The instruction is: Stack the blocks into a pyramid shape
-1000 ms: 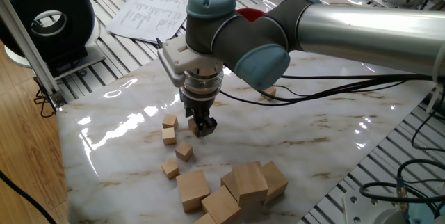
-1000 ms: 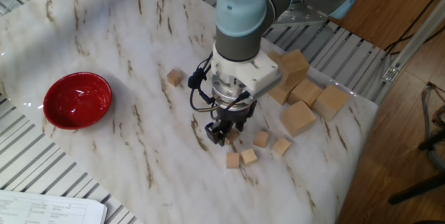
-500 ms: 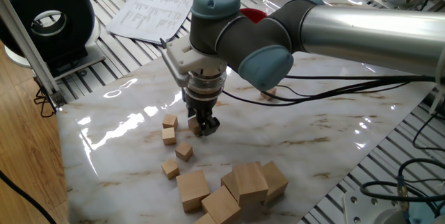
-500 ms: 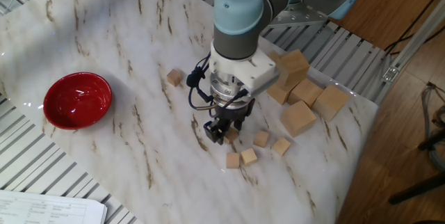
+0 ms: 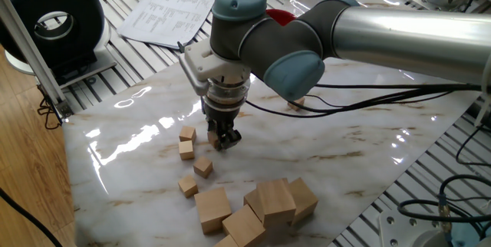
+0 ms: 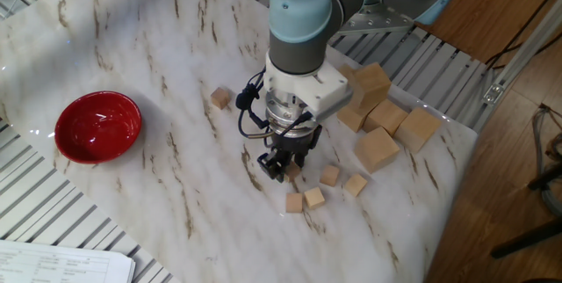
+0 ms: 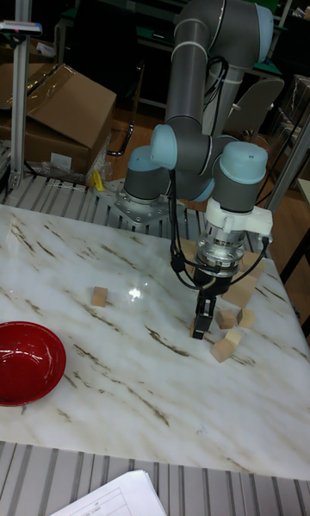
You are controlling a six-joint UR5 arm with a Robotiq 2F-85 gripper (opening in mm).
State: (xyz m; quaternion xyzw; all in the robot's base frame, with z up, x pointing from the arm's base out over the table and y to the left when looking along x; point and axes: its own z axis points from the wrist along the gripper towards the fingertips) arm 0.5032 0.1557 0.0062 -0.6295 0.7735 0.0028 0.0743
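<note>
Small wooden blocks (image 6: 329, 175) lie scattered flat on the marble table (image 6: 132, 37), none stacked. Four sit loose beside the claw (image 6: 283, 167), and a lone block (image 6: 220, 97) rests well apart, nearer the red bowl (image 6: 97, 126). Claw's down low at the table, fingers either side of one small block (image 5: 214, 136); looks clamped on it, though the fingers hide most of it. Behind the cluster, the big wooden cubes (image 6: 376, 148) are heaped near the table edge. Printed papers (image 5: 165, 11) lie off the slab.
</note>
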